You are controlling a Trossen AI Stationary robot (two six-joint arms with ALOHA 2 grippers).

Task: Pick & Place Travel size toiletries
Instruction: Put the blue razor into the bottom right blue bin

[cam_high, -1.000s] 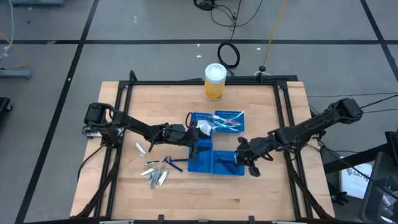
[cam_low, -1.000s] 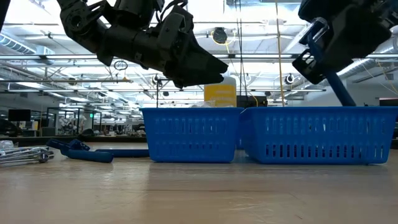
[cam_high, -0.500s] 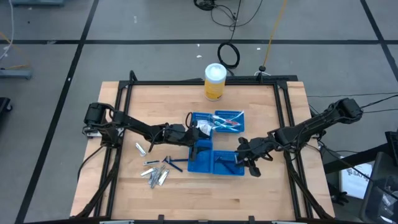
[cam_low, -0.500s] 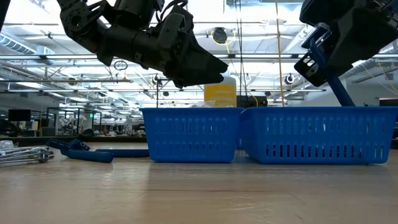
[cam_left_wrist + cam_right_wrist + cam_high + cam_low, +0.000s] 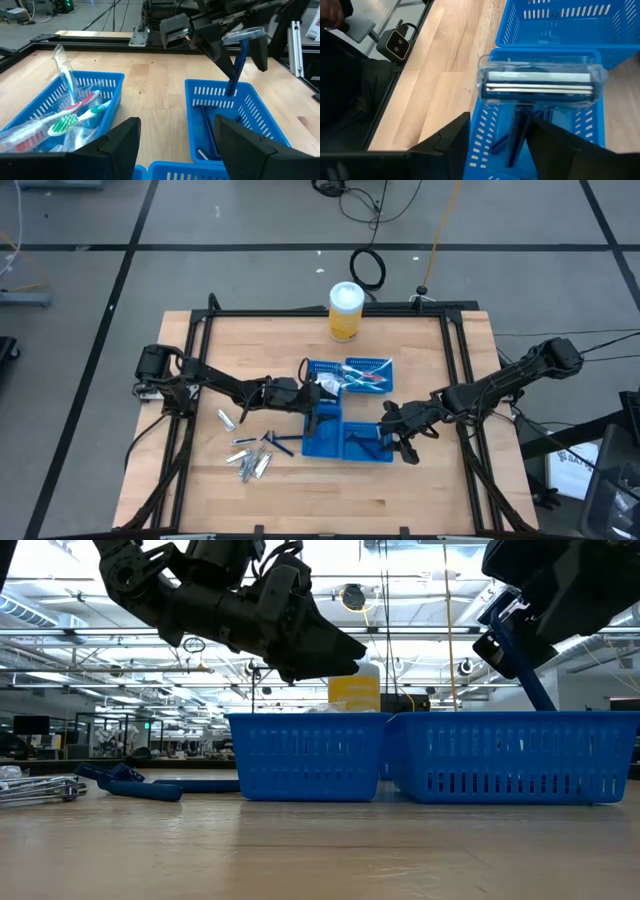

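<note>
My right gripper (image 5: 392,435) is opening around a dark blue razor (image 5: 540,82) with a clear cap over its head, above the near right blue basket (image 5: 368,445). This also shows in the left wrist view (image 5: 242,45) and the low view (image 5: 520,665). My left gripper (image 5: 318,417) is open and empty above the near left basket (image 5: 322,442). Another razor (image 5: 207,117) lies in the near right basket. Toothbrushes (image 5: 75,117) in clear wrap lie in the far basket (image 5: 345,375). Silvery tubes (image 5: 250,462) and a dark razor (image 5: 280,442) lie on the table left of the baskets. My right gripper is opening, with the razor's handle still between its two fingers just below the head (image 5: 242,50). The fingers lie across the handle. The razor is tilted, head up above the fingers, and the handle's lower end (image 5: 231,90) reaches down inside the near right basket.
A tall yellow canister (image 5: 345,310) with a white lid stands at the table's far edge. A black frame (image 5: 190,380) runs around the table top. Bare wood lies near the front edge and right of the baskets.
My right gripper has stayed almost in place with the razor. The razor keeps its tilt, with its lower end still inside the basket.
</note>
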